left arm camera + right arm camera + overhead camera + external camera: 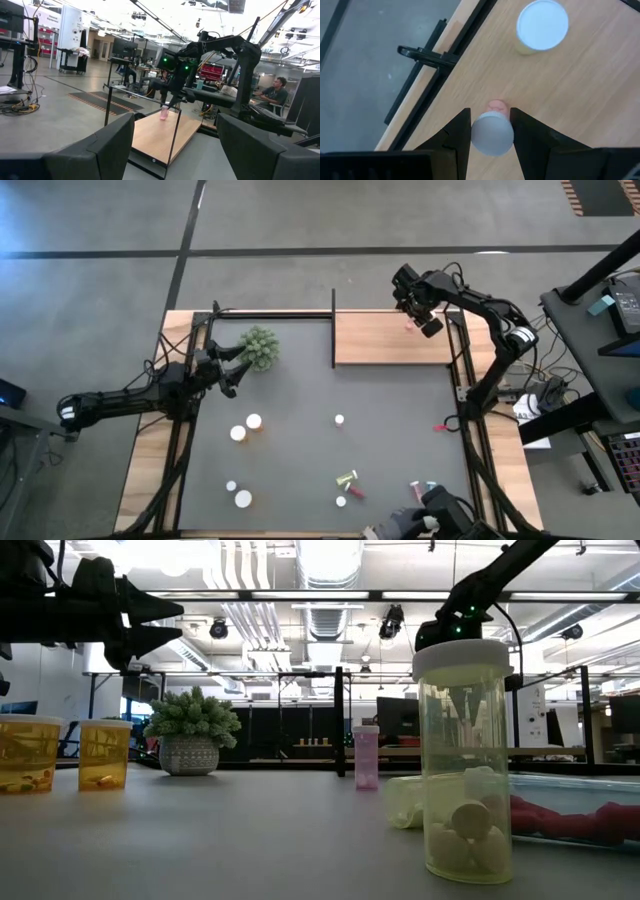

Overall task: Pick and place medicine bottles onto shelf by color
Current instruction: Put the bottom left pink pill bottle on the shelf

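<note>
The right end effector (419, 317) is held over the shelf (380, 345) near its far right corner, and a pink bottle (492, 131) with a white cap is clamped between its fingers (455, 131), just above or on the board; contact with the wood cannot be told. A second bottle, pale yellow-green (541, 27), already stands on the shelf close by, nearer the shelf's edge rods. The placing step is judged to be in hand. Should the fingers be opened while the pink bottle is still clear of the board or tilted, it could topple and roll, and the neighbouring bottle could be knocked if the withdrawal is made sideways; sorting by colour would also be spoiled if pink is set against yellow-green. The left end effector (228, 375) is held open and empty near the bench's far left corner, beside a green plant ball (259, 347). On the dark grey bench (300, 440), more bottles remain: two orange ones (246, 427) left of centre, a pink vial (366, 756) at mid-bench, white-capped ones toward the near edge, and a yellow-green bottle (462, 760) with a red one (560, 817) lying near it. Beyond the bench, an open workshop with ceiling lights is seen, and a seated person (273, 95) is visible at a desk.
</note>
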{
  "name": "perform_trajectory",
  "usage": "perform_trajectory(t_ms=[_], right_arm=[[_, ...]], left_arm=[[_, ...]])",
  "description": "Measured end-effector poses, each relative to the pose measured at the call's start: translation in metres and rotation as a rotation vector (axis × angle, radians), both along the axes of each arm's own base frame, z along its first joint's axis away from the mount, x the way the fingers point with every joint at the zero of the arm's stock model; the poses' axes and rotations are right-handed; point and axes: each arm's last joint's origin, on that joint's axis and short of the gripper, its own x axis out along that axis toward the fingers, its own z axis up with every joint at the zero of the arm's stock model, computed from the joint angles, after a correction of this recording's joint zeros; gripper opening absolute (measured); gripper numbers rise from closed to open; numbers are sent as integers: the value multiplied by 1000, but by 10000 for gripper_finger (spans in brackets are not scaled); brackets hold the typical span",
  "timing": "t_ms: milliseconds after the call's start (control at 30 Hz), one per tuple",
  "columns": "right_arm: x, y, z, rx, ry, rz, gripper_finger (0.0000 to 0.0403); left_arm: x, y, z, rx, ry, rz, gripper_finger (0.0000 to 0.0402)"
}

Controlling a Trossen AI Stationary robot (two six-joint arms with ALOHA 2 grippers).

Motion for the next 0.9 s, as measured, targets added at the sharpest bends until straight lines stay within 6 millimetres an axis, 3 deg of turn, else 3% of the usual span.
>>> perform_trajectory(t_ms=[900], right_arm=[[-1,-10,0,-13,33,23,118]], left_arm=[[0,0,0,0,0,0,267]])
